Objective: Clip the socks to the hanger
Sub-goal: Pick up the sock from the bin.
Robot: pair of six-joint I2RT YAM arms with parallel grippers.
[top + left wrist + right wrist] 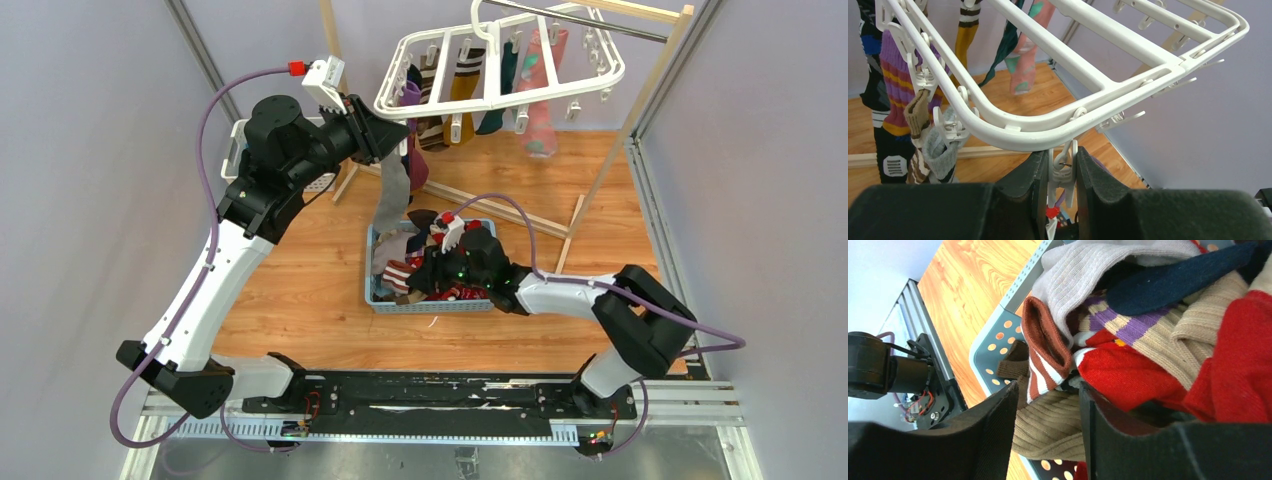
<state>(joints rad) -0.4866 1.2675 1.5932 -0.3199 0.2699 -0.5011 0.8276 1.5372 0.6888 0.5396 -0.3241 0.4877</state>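
Up at the hanger's (493, 70) near corner, the left end effector (385, 135) is clenched on one of the little white clips. In the left wrist view its two black fingers (1093, 170) press on either side of the clip (1063, 167), which dangles from the frame's curved edge. A long grey sock (390, 195) hangs straight down just below that corner, though honestly I can't tell whether the clip has hold of it.

Several socks are already pegged along the hanger, including a purple-and-yellow striped one (893, 85), a mustard one and a pink one.

Below the hanger, nearer the arm bases, a blue-grey basket (372, 270) sits on the wooden counter (290, 300) with a heap of loose socks (1128, 375) in it. The right end effector (428, 265) is down in that heap with its fingers spread apart. A tan ribbed sock (1048, 430) lies in the gap and a brown-and-white striped one (1043, 345) sits just past the tips. It's not gripping anything as far as the wrist view shows.
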